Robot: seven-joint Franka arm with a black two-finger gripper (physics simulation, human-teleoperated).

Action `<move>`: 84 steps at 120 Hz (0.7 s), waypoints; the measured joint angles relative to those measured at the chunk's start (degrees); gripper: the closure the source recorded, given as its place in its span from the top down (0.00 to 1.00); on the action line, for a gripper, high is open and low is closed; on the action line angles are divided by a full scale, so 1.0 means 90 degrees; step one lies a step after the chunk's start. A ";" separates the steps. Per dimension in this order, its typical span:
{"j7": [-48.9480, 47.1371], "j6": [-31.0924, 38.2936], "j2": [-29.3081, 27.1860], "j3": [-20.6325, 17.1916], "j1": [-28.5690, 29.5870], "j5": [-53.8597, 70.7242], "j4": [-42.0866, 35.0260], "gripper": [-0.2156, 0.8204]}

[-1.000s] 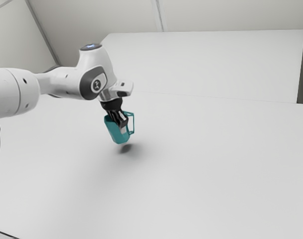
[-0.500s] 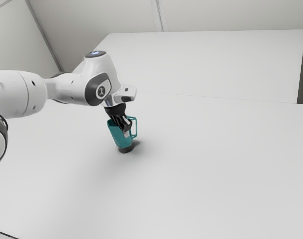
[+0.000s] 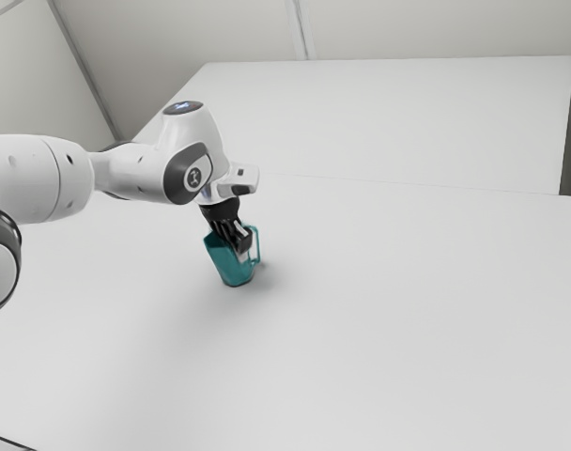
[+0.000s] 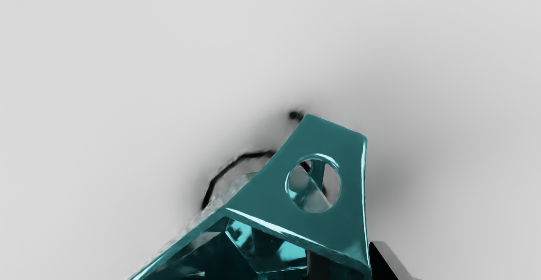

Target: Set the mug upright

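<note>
The gripper (image 3: 240, 251) is closed on the mug (image 3: 230, 265) by its wall near the handle (image 3: 257, 246), one finger inside, one outside, a narrow gap apart. The mug is mouth up but leaning, its base at or barely above the table (image 3: 408, 310), well in from the far edge. Letting go at this lean could make it rock or tip over; pressing down could skid the base; the inner finger might snag the rim on leaving and drag it over.

Mug wall (image 3: 229, 269) between the tool's (image 3: 240, 252) fingers, handle (image 3: 258, 246) jutting close by, open room across the table (image 3: 408, 329) around.
</note>
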 joint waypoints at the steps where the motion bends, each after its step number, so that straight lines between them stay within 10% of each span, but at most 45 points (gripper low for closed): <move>1: 0.0001 0.0001 0.0001 0.0001 0.0000 0.0000 0.0000 0.28; 32: 0.0030 -0.0030 -0.0211 -0.0004 -0.0003 -0.0025 0.0017 0.64; 84: -0.0530 -0.2526 -0.1060 0.0007 0.0002 -0.0620 0.1697 0.77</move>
